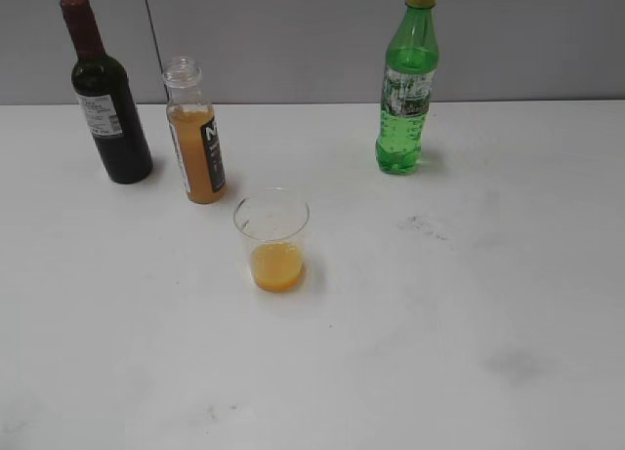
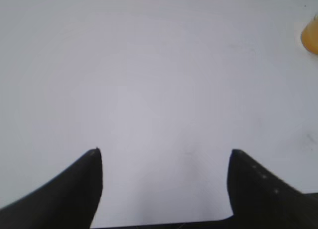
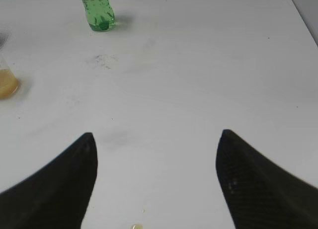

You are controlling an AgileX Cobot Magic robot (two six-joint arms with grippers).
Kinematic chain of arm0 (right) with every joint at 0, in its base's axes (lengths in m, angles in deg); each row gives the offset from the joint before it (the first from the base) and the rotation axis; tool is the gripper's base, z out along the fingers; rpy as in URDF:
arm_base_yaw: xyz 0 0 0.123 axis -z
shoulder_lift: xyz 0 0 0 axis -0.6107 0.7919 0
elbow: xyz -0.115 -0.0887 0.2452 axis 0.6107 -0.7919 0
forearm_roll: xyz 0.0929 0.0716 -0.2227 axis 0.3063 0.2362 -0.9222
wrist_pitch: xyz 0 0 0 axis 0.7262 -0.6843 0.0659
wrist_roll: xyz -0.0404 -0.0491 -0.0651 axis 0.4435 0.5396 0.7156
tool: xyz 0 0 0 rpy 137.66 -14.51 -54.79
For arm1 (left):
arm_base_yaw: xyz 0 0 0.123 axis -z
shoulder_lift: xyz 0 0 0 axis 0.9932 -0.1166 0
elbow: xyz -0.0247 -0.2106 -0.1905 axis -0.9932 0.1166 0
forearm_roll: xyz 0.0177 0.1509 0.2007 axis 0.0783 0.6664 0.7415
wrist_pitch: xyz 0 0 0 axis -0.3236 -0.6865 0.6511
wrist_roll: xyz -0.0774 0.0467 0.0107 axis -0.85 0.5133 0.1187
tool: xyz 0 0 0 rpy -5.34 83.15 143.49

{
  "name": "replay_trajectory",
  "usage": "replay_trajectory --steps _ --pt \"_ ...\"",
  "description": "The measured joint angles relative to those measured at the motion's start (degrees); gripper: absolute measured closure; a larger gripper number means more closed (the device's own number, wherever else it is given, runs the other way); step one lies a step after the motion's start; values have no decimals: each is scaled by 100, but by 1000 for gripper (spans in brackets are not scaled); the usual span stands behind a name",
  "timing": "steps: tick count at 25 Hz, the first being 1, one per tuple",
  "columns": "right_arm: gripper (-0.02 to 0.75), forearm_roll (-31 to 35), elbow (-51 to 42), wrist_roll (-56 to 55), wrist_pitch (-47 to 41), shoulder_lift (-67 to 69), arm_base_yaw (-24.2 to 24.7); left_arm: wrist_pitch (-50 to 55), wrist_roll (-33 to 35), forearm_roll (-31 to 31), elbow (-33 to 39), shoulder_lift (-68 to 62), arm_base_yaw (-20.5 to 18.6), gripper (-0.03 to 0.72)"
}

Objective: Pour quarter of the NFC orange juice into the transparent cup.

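Note:
The NFC orange juice bottle (image 1: 198, 143) stands upright and uncapped at the back left of the white table, about three quarters full. The transparent cup (image 1: 272, 239) stands in front of it with orange juice in its bottom; it also shows at the edges of the left wrist view (image 2: 311, 36) and the right wrist view (image 3: 6, 81). My left gripper (image 2: 164, 154) is open and empty over bare table. My right gripper (image 3: 156, 137) is open and empty over bare table. Neither gripper shows in the exterior view.
A dark wine bottle (image 1: 105, 99) stands left of the juice bottle. A green bottle (image 1: 406, 89) stands at the back right, also seen in the right wrist view (image 3: 97, 10). A small juice drop (image 3: 136, 227) lies on the table (image 1: 469, 304) near my right gripper.

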Motion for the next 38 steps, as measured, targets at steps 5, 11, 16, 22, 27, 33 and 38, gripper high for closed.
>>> replay_trajectory --steps 5,11,16,22,27,33,38 --pt "167 0 0 6 0 0 0 -155 10 0 500 1016 0 96" --pt "167 0 0 0 0 0 0 -231 10 0 891 2006 0 97" --pt "167 0 0 0 0 0 0 -218 11 11 899 2656 0 101" --pt "167 0 0 0 0 0 0 -199 11 16 932 2978 0 106" --pt "167 0 0 7 0 0 0 -180 11 16 938 3007 0 114" --pt "167 0 0 6 0 0 0 -174 11 16 938 3012 0 118" --pt "167 0 0 6 0 0 0 -174 16 16 938 3012 0 124"
